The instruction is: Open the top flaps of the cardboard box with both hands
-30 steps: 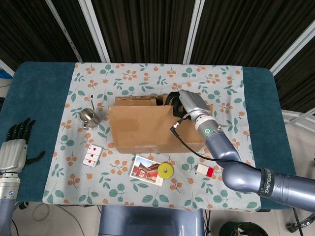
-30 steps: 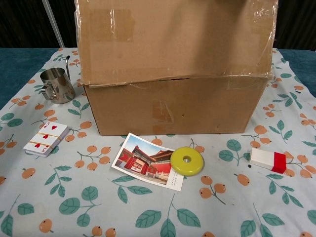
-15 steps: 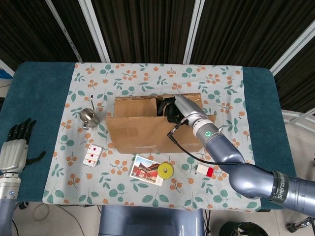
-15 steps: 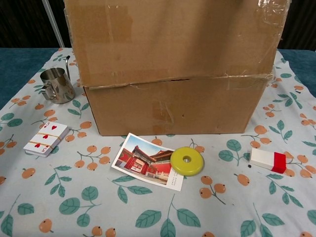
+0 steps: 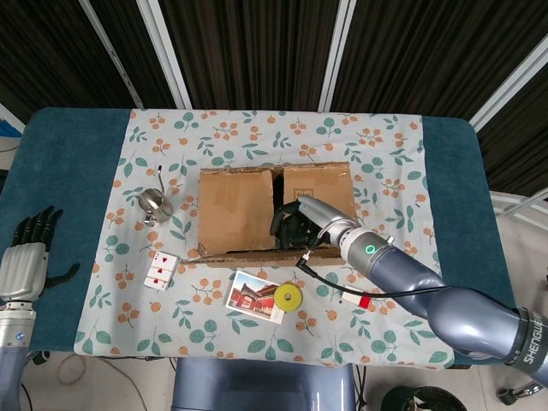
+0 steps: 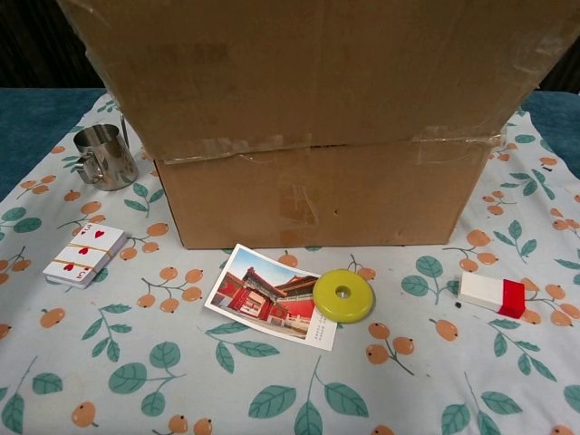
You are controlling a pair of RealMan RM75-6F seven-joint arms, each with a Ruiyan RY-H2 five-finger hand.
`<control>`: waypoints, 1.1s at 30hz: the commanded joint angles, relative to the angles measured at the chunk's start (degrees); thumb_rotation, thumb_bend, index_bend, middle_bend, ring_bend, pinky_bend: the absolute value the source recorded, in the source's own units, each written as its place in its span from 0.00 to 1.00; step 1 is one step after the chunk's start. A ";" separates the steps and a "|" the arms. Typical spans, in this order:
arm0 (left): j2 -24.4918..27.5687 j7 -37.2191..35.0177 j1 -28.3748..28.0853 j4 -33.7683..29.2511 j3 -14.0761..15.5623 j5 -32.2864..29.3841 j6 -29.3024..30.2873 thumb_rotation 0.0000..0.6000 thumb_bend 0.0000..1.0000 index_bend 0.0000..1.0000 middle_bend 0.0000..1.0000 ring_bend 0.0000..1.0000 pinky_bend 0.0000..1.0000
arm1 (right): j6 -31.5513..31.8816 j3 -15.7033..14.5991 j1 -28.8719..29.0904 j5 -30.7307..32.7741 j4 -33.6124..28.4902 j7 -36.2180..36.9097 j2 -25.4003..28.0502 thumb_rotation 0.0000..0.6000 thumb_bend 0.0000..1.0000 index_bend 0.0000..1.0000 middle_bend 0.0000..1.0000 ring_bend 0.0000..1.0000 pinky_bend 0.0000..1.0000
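Floral-clothed counter [image 5: 103,257]: brown cardboard box [image 5: 274,210] mid-cloth, light, stiff. Right robot hand [image 5: 295,224] over its front flap, grip unclear; left robot hand [image 5: 26,257] well away, spread, empty. Best held at flap edges.

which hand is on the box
The right hand: it sits at the top of the box. The left hand hangs far off, over the table's left end.

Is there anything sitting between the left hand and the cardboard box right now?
Yes. The left hand is off the cloth at the table's left edge, and the metal cup and the deck of cards lie between it and the cardboard box. The gap between them looks passable.
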 commanded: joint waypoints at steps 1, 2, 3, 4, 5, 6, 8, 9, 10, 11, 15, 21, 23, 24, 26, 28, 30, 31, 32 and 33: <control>0.00 0.04 0.02 0.01 -0.02 0.01 -0.02 1.00 0.19 0.00 0.00 0.00 0.00 | -2.09 -1.93 0.17 -1.03 -1.36 1.97 2.27 1.00 1.00 0.47 0.59 0.59 0.41; -0.01 0.06 0.02 -0.01 -0.03 0.02 -0.03 1.00 0.19 0.00 0.00 0.00 0.00 | -2.45 -2.33 -0.05 -1.56 -1.74 2.41 2.77 1.00 1.00 0.47 0.59 0.59 0.41; -0.02 0.08 0.03 -0.03 -0.02 0.05 -0.04 1.00 0.19 0.00 0.00 0.00 0.00 | -2.81 -2.73 -0.37 -2.16 -2.19 2.85 3.31 1.00 1.00 0.47 0.59 0.59 0.41; -0.03 0.17 0.05 -0.03 0.01 0.12 -0.04 1.00 0.19 0.00 0.00 0.00 0.00 | -3.31 -3.27 -0.99 -3.10 -2.89 3.58 4.09 1.00 1.00 0.47 0.59 0.59 0.41; -0.03 0.24 0.06 -0.02 0.02 0.16 -0.02 1.00 0.19 0.00 0.00 0.00 0.00 | -3.57 -3.54 -1.44 -3.73 -3.30 4.14 4.54 1.00 1.00 0.47 0.59 0.59 0.41; -0.05 0.31 0.07 -0.01 0.02 0.21 0.02 1.00 0.19 0.00 0.00 0.00 0.00 | -3.73 -3.81 -1.94 -4.45 -3.74 4.66 4.96 1.00 1.00 0.47 0.58 0.59 0.41; -0.10 0.47 0.09 0.03 -0.01 0.33 0.16 1.00 0.19 0.00 0.00 0.00 0.00 | -3.78 -4.42 -3.33 -6.73 -4.81 5.60 5.75 1.00 1.00 0.47 0.58 0.58 0.41; -0.10 0.55 0.09 0.05 -0.02 0.39 0.22 1.00 0.19 0.00 0.00 0.00 0.00 | -3.59 -4.62 -3.97 -7.82 -5.24 5.88 5.97 1.00 1.00 0.46 0.57 0.57 0.41; -0.11 0.70 0.09 0.08 -0.04 0.48 0.31 1.00 0.19 0.00 0.00 0.00 0.00 | -3.20 -4.71 -4.71 -9.03 -5.66 6.16 6.14 1.00 1.00 0.46 0.56 0.56 0.41; -0.11 0.84 0.09 0.12 -0.05 0.55 0.39 1.00 0.19 0.00 0.00 0.00 0.00 | -2.25 -4.78 -5.67 -10.55 -6.14 6.28 6.26 1.00 1.00 0.46 0.55 0.56 0.41; 0.11 1.80 -0.09 0.04 -0.29 0.87 0.71 1.00 0.19 0.00 0.00 0.00 0.00 | 7.92 -3.99 -11.93 -20.36 -8.61 6.67 4.84 1.00 0.91 0.43 0.51 0.52 0.41; 1.13 4.02 -1.02 -1.42 -0.67 1.04 -0.10 1.00 0.19 0.00 0.00 0.00 0.00 | 32.88 -6.73 -25.54 -42.07 -10.07 6.62 -3.25 1.00 0.60 0.23 0.27 0.29 0.30; 1.70 5.26 -1.69 -2.27 -0.69 1.08 -1.04 1.00 0.19 0.00 0.00 0.00 0.00 | 40.24 -9.62 -29.99 -49.58 -8.45 5.30 -6.51 1.00 0.53 0.16 0.17 0.18 0.26; 1.96 5.78 -2.07 -2.65 -0.73 1.17 -1.53 1.00 0.19 0.00 0.00 0.00 0.00 | 43.15 -11.16 -31.72 -52.27 -7.30 4.16 -7.68 1.00 0.51 0.13 0.13 0.13 0.24; 2.50 6.83 -2.95 -3.51 -0.86 1.27 -2.66 1.00 0.19 0.00 0.00 0.00 0.00 | 48.11 -13.70 -34.60 -56.96 -5.15 2.22 -10.13 1.00 0.49 0.09 0.08 0.07 0.23; 3.48 8.11 -4.38 -4.69 -0.88 1.64 -4.78 1.00 0.20 0.00 0.00 0.00 0.00 | 52.87 -16.48 -37.43 -60.65 -2.37 -0.38 -12.41 1.00 0.49 0.08 0.05 0.05 0.23; 4.76 9.40 -5.99 -6.15 -1.10 1.61 -7.24 1.00 0.20 0.00 0.00 0.00 0.00 | 57.62 -18.81 -40.20 -63.98 0.72 -2.62 -14.94 1.00 0.49 0.08 0.04 0.04 0.23; 5.41 10.07 -6.94 -6.89 -1.36 1.65 -8.47 1.00 0.20 0.00 0.00 0.00 0.00 | 59.80 -19.65 -41.49 -65.52 2.18 -3.23 -16.29 1.00 0.49 0.08 0.04 0.04 0.23; 6.35 11.20 -8.45 -7.91 -1.89 1.79 -10.18 1.00 0.20 0.00 0.00 0.00 0.00 | 62.72 -20.53 -43.30 -67.53 4.26 -3.53 -18.28 1.00 0.49 0.08 0.04 0.04 0.23; 6.94 11.97 -9.47 -8.57 -2.30 1.78 -11.28 1.00 0.20 0.00 0.00 0.00 0.00 | 64.36 -21.00 -44.45 -68.63 5.59 -3.41 -19.51 1.00 0.49 0.08 0.04 0.04 0.23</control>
